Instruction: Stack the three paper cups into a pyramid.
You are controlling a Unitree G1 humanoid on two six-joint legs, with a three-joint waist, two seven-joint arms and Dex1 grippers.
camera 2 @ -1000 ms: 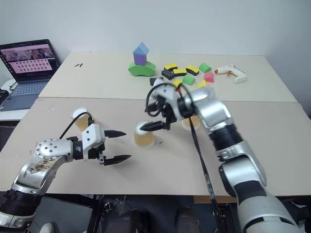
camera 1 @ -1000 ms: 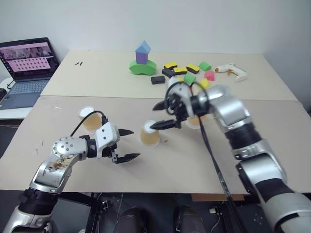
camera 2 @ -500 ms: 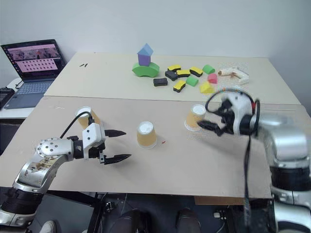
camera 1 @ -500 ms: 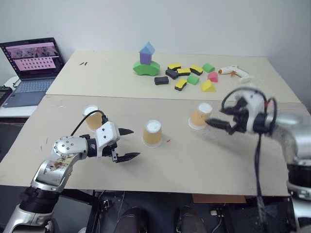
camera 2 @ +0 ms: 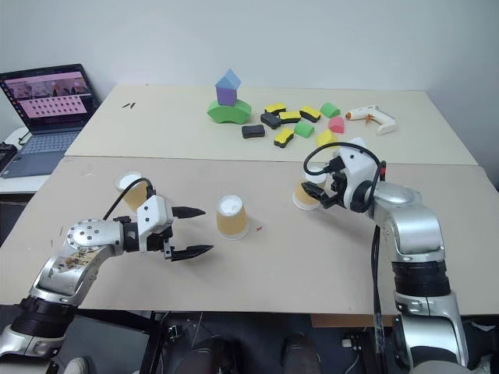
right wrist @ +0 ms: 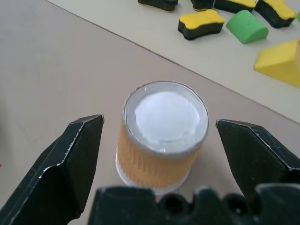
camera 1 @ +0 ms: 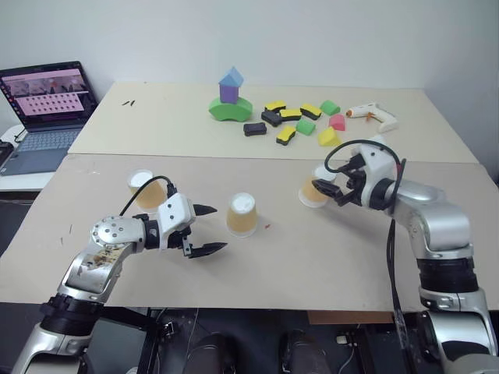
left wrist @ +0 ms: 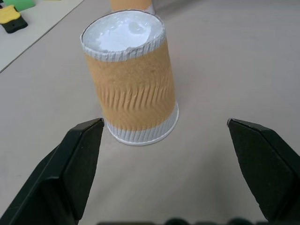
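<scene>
Right now our three paper cups stand upside down and apart on the surface: the middle cup [camera 1: 242, 214], another [camera 1: 145, 189] to its left, a third [camera 1: 314, 192] to its right. Our right end effector [camera 2: 321, 192] brackets that third one, spread wide and empty, ready to grasp. Our left end effector [camera 1: 204, 230] gapes beside the middle cup.

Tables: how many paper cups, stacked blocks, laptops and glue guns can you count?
Paper cups: 3
Stacked blocks: 3
Laptop: 1
Glue gun: 1
Total: 8
</scene>
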